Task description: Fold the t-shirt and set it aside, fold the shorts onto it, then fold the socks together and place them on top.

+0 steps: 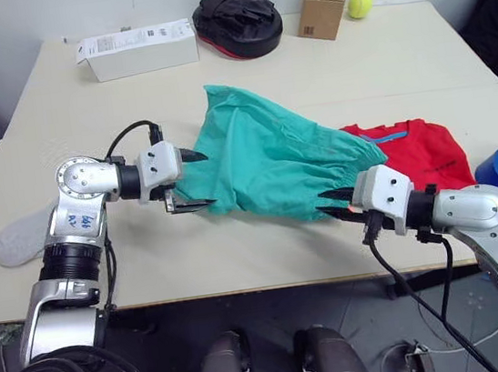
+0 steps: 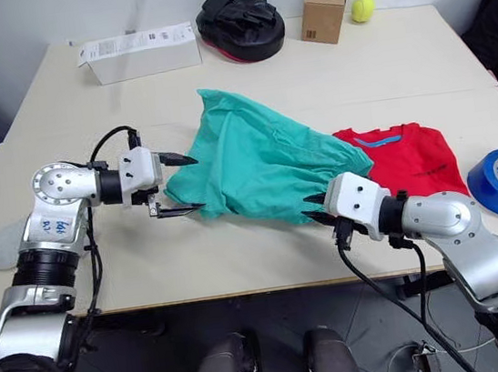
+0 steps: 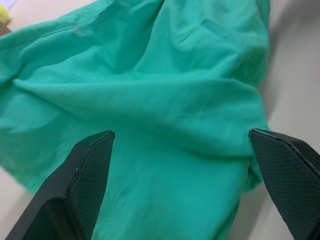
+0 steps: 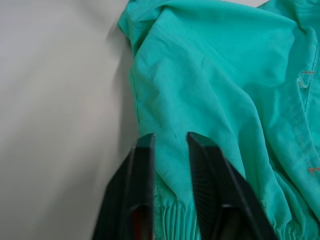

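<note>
My right gripper (image 4: pixel 169 142) just above the gathered waist of the shorts (image 1: pixel 268 156), my left gripper (image 1: pixel 195 178) spread wide at their other end, shorts lying mid-counter (image 1: pixel 379 59), partly over the t-shirt (image 1: pixel 424 156).

Dark print runs along the white box (image 1: pixel 137 50) at the table's far edge, left of the black pad (image 1: pixel 237 20), but is too small to read. The left arm's blue marking (image 1: pixel 82 219) is also illegible.
</note>
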Robot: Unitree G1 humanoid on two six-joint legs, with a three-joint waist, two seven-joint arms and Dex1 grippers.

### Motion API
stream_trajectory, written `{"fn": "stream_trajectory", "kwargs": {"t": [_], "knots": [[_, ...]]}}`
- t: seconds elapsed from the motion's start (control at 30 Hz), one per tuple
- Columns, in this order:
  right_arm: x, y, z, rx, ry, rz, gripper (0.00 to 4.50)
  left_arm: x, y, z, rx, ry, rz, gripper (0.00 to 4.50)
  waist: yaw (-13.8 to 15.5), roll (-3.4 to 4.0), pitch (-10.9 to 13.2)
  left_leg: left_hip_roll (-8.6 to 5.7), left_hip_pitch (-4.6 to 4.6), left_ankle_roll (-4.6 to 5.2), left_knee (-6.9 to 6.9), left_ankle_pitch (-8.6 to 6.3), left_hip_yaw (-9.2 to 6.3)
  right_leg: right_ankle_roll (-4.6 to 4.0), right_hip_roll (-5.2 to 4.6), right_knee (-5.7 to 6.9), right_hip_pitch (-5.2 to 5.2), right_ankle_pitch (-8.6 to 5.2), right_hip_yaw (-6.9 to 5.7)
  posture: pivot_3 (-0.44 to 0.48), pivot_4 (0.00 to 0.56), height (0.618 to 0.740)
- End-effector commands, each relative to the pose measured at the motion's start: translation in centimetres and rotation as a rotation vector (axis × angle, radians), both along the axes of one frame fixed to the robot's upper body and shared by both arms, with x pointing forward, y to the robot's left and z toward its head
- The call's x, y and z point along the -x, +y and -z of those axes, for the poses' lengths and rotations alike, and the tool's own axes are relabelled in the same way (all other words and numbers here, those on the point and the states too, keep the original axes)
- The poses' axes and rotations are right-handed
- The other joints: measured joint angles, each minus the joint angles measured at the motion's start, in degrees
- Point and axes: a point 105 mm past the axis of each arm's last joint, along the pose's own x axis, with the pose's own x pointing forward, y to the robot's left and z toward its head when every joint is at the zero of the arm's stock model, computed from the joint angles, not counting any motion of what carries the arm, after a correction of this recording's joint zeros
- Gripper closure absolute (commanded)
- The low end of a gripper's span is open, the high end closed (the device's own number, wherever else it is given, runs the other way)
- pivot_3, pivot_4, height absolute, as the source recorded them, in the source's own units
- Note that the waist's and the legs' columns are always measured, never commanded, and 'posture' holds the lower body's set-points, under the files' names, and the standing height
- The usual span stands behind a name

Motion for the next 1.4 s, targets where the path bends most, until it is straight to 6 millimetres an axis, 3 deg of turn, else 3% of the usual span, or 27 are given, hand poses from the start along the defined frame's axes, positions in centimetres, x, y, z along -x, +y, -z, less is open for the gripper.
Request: {"fn": "stream_trajectory", "kwargs": {"t": [0.03, 0.27, 0.53, 0.9, 0.93, 1.03, 1.4], "knots": [[0.4, -0.3, 0.2, 0.069, -0.038, -0.025, 2.39, 0.1, 0.5, -1.0, -0.059, -0.068, 0.036, 0.0, 0.17, 0.0, 0.0, -0.01, -0.01, 0.03, 0.0, 0.0, -0.01, 0.0, -0.02, -0.03, 0.01, 0.0, 0.0, 0.0, 0.15, 0.74], [0.5, -0.4, 1.0, 0.105, -0.057, -0.024, 0.05, 0.5, 1.2, 0.1, -0.164, -0.087, 0.095, 0.0, 0.02, 0.0, 0.0, -0.05, -0.01, 0.05, -0.02, -0.02, 0.02, 0.0, -0.1, -0.08, 0.0, 0.0, 0.01, 0.0, 0.15, 0.74], [-0.2, -0.7, 2.5, 0.208, -0.119, -0.023, 0.05, -0.4, 1.6, 1.9, -0.318, -0.203, 0.111, 0.0, 0.06, 0.0, 0.0, -0.06, -0.01, 0.06, -0.02, -0.03, 0.05, 0.0, -0.13, -0.08, -0.01, 0.0, -0.04, 0.0, 0.15, 0.74], [-5.3, -0.6, 4.7, 0.315, -0.265, 0.07, 0.05, -3.7, -0.2, 3.8, -0.426, -0.322, 0.029, 0.0, 0.19, -0.07, -0.07, -0.18, 0.1, 0.2, 0.0, -0.02, 0.15, 0.06, -0.43, 0.04, 0.04, 0.03, -0.27, 0.0, 0.15, 0.74], [-5.7, -0.6, 4.7, 0.326, -0.279, 0.075, 0.02, -3.9, -0.2, 3.8, -0.43, -0.325, 0.016, 0.19, 0.21, -0.07, -0.07, -0.21, 0.14, 0.24, 0.0, -0.05, 0.16, 0.07, -0.47, 0.08, 0.06, 0.04, -0.26, 0.0, 0.15, 0.74], [-6.4, -0.8, 4.7, 0.326, -0.298, 0.096, 0.66, -4.2, 0.0, 4.2, -0.44, -0.323, -0.006, 0.87, 0.16, -0.06, -0.1, -0.22, 0.17, 0.24, -0.01, -0.17, 0.15, 0.1, -0.52, 0.07, 0.08, 0.12, -0.27, 0.0, 0.15, 0.74], [-6.5, -1.1, 4.5, 0.318, -0.291, 0.078, 4.49, -4.8, 0.3, 4.0, -0.408, -0.298, -0.06, 4.41, 0.03, -0.06, -0.1, -0.26, 0.06, 0.21, -0.01, 0.01, 0.19, 0.1, -0.61, 0.08, -0.04, 0.13, -0.38, 0.0, 0.15, 0.74]]}}
